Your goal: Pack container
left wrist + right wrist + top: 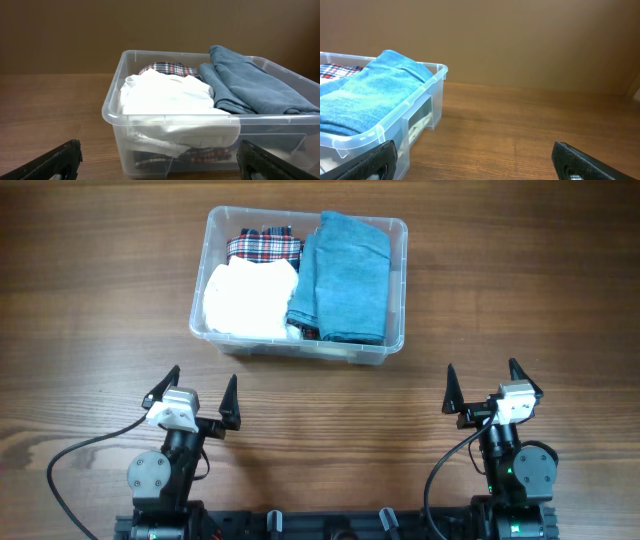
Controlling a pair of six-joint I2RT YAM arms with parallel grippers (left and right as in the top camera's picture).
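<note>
- Where the overhead view looks straight down, a brown wood-grain table fills the scene; the wrist views add a plain brown wall behind it.
- The container sits on the table's far centre, ahead of both arms and touching neither.
- It holds a white cloth at front left, a plaid cloth behind that, and a folded blue cloth along the right side, rising above the rim.
- The left gripper and right gripper sit well apart near the table's near edge, jaws spread wide, holding nothing; bare wood separates them from the container.
- Black cables loop beside the arm bases.
- Through the clear front wall, lower layers appear blurred. The right wrist view cuts off most of the container.
</note>
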